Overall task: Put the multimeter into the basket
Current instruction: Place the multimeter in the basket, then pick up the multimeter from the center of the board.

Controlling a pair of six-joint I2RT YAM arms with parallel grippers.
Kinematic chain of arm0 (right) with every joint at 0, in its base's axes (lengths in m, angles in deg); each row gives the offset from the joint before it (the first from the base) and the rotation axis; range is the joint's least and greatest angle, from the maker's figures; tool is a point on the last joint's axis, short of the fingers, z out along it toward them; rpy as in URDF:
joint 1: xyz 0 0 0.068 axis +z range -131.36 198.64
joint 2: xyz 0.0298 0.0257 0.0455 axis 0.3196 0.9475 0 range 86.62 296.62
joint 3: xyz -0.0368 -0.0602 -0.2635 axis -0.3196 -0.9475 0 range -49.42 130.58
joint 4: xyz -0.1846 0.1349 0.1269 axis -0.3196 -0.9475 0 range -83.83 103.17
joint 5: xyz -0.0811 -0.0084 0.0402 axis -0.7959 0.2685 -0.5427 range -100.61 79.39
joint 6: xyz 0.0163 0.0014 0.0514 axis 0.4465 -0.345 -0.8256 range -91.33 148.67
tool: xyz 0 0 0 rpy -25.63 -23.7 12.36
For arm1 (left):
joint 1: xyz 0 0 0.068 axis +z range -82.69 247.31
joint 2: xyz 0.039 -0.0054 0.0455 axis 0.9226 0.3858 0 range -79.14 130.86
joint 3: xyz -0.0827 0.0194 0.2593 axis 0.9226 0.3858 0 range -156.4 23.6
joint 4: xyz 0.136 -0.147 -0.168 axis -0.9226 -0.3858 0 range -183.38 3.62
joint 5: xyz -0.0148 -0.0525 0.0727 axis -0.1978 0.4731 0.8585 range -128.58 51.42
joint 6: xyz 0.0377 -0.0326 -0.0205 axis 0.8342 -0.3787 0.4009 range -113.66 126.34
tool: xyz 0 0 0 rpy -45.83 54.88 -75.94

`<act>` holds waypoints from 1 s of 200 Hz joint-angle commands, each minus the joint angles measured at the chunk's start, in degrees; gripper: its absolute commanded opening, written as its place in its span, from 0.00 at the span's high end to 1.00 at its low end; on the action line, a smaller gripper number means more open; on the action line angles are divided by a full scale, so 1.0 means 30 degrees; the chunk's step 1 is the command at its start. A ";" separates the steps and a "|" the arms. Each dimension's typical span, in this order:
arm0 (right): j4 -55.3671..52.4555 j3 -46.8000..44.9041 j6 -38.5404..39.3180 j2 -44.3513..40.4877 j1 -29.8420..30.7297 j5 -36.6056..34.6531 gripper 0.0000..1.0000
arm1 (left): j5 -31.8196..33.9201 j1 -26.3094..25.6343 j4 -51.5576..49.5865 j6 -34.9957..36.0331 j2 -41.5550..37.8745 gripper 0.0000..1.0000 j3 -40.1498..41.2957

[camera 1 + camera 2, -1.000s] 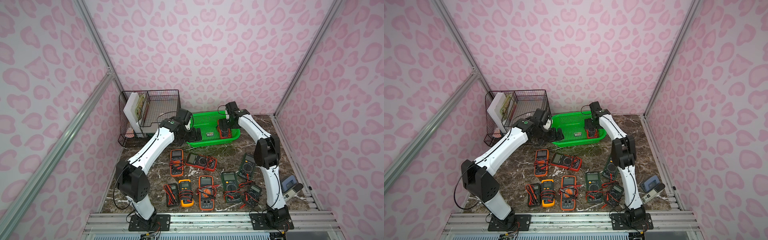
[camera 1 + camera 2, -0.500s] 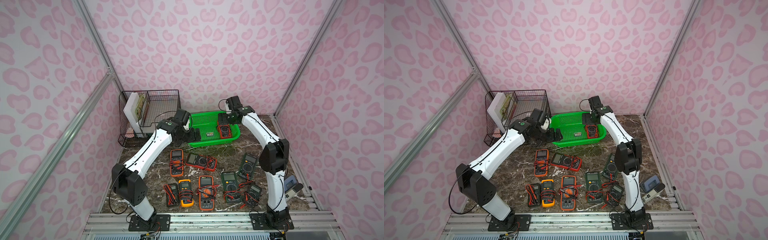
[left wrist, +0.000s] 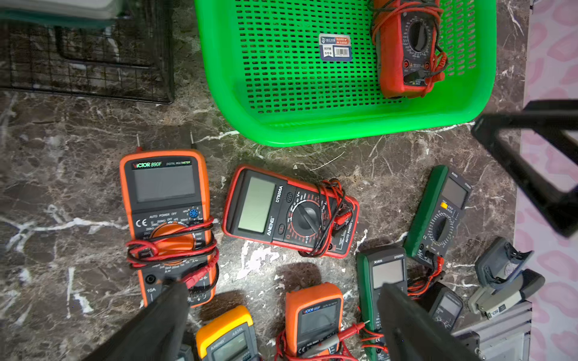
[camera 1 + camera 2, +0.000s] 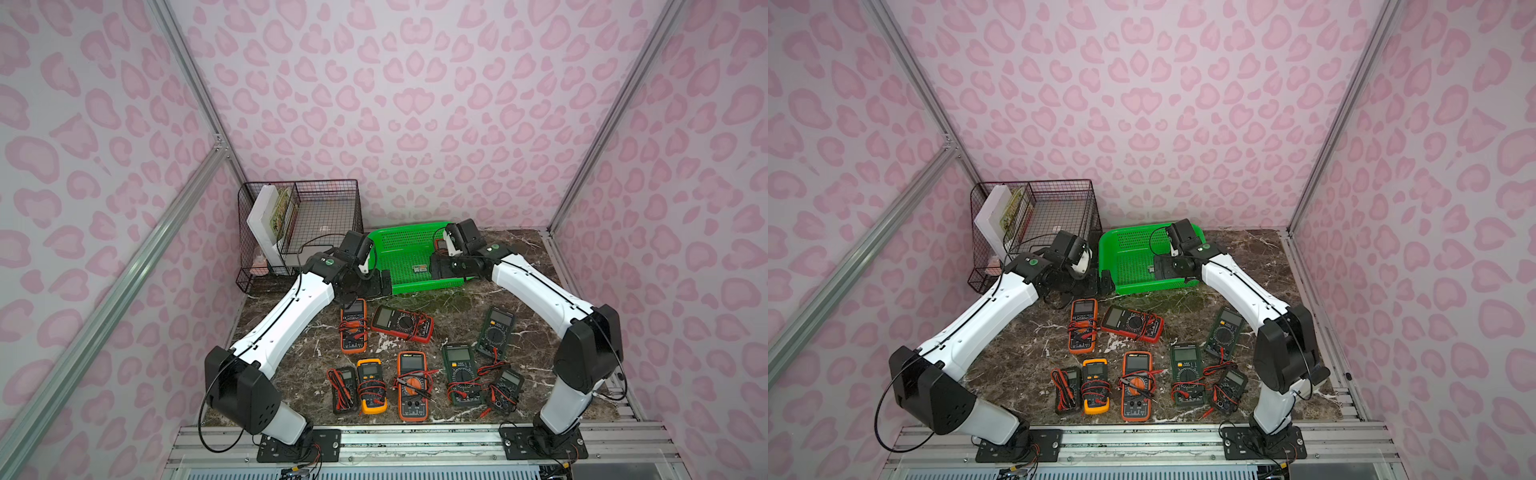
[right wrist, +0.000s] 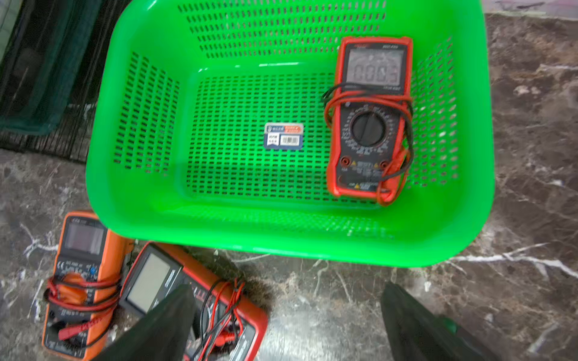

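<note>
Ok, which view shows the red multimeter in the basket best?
The right wrist view: the red multimeter lies whole and face up in the basket, display and dial visible. The left wrist view crops its display end; in both top views the right arm hides it.

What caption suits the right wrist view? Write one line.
Multimeter lies in the green basket; the right pincer hangs open over the table outside it.

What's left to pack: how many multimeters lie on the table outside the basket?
8. Behind, toward the basket: orange Victor, red Aneng, tall green. Front row: small black, yellow, big orange, wide green, small dark one. Arms could hide more; unclear grey device uncounted.
</note>
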 commanded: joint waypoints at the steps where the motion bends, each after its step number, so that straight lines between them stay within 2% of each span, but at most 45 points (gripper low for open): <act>1: 0.0607 -0.1500 -0.0902 -0.1297 0.0792 -0.0003 0.03 | 0.0302 0.0007 -0.0703 -0.0893 -0.0822 0.01 0.0764; 60: 0.0257 -0.6378 -0.2741 -0.4894 0.4457 0.0082 0.03 | 0.1257 0.0004 -0.2297 -0.3362 -0.3882 0.01 0.2547; 93: -0.0346 -0.8117 -0.4651 -0.6647 0.6793 -0.0365 0.03 | 0.1738 0.0005 -0.3511 -0.3972 -0.5174 0.02 0.2828; 119: -0.0445 -0.9344 -0.6861 -0.7427 0.8767 -0.1283 0.03 | 0.1599 0.0002 -0.3216 -0.4149 -0.6295 0.02 0.4186; 163: 0.0002 -1.0184 -1.1156 -0.6391 1.2488 -0.2649 0.03 | 0.0875 -0.0037 -0.3520 -0.3908 -0.7400 0.01 0.5313; 200: -0.0095 -0.8866 -1.2848 -0.4098 1.4175 -0.3192 0.01 | 0.0320 -0.0022 -0.3090 -0.3868 -0.8378 0.02 0.6358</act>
